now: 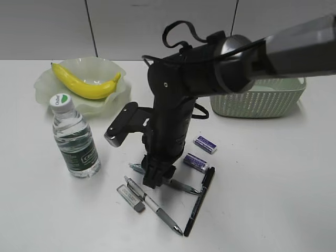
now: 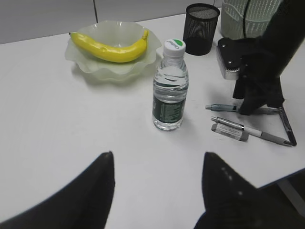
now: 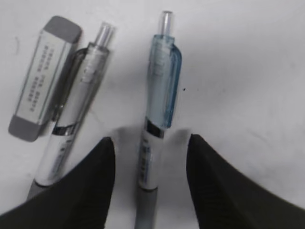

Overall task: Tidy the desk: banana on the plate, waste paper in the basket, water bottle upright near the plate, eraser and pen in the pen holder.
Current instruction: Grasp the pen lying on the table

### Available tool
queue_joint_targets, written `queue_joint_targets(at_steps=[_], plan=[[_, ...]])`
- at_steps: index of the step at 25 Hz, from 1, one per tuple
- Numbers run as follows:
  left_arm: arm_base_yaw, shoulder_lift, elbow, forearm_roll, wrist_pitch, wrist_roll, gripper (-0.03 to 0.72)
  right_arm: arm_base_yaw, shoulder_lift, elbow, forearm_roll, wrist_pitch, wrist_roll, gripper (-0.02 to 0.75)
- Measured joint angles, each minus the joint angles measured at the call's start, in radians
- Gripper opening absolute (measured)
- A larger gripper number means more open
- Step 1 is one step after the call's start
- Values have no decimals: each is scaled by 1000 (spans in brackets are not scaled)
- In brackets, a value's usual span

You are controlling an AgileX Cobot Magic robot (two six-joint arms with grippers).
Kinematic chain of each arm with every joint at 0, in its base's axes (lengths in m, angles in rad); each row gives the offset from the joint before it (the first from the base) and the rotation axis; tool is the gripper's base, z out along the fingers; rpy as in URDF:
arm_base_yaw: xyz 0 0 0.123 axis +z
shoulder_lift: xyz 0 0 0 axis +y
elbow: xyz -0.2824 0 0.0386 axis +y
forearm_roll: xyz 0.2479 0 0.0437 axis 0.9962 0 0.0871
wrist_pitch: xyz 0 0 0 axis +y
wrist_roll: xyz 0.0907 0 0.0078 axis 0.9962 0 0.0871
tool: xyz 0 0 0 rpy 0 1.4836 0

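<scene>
1. Closest in the exterior view, several pens lie on the desk [image 1: 273,173]: a silver pen [image 1: 155,206], a black pen [image 1: 199,200], and a blue-clip pen [image 3: 159,107] partly hidden under the right arm. A grey eraser [image 1: 130,198] lies just beside the silver pen.
2. The right gripper [image 3: 150,179] is down over the blue-clip pen. Its fingers [image 3: 88,186] stand apart, one on each side of the pen, and I think they are not pinching it yet.
3. The pen's long way runs straight out from the wrist, so the fingers sit across it. That looks right for a squeeze.
4. Only the right wrist view shows this gap. In the exterior view the arm covers it.
5. The left gripper [image 2: 157,191] hangs wide and holds nothing, well apart from the pens. The right arm is much nearer.
6. Two small erasers with purple sleeves [image 1: 199,154] lie just past the pens.
7. The water bottle [image 1: 74,137] stands up near the plate [image 1: 47,89].
8. The banana [image 1: 86,84] lies on the plate.
9. The basket [image 1: 260,102] sits far back on the right.
10. The pen holder [image 2: 202,28] shows only in the left wrist view, beside the basket.
</scene>
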Motion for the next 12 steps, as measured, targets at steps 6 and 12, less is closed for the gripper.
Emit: queue_joint_targets(at_steps=[6, 12], plan=[[0, 0, 0, 0, 0, 0, 436, -1, 63, -50, -11, 0, 45, 373], [0, 0, 0, 0, 0, 0, 436, -3, 72, -58, -18, 10, 49, 228]])
